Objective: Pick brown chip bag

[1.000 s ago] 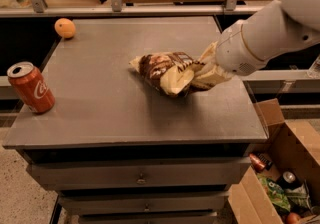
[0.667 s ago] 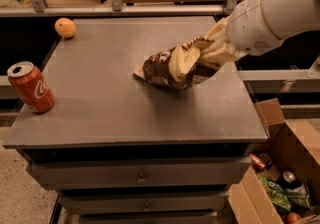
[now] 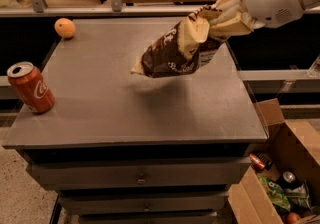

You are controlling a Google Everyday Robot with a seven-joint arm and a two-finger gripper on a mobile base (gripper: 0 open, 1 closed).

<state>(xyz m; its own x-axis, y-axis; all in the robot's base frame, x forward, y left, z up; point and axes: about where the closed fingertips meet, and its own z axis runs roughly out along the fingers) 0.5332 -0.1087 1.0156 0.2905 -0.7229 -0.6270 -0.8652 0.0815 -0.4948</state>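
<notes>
Now your gripper [image 3: 220, 15] sits at about two o'clock over the worktop [image 3: 125, 113], its fingers [image 3: 231, 18] clenched on the upper end of the brown chip bag [image 3: 175, 53], which hangs tilted and clear of the surface, shadow beneath. Gripping the top probably lets the crinkly body dangle rather than crush. Leave the soda can [image 3: 31, 88] at nine o'clock and the orange [image 3: 65, 27] at eleven alone. The cardboard box [image 3: 295, 143] on the floor at five o'clock holds a green packet [image 3: 282, 193] and a few cans [image 3: 287, 178], none of them yours to fetch.
</notes>
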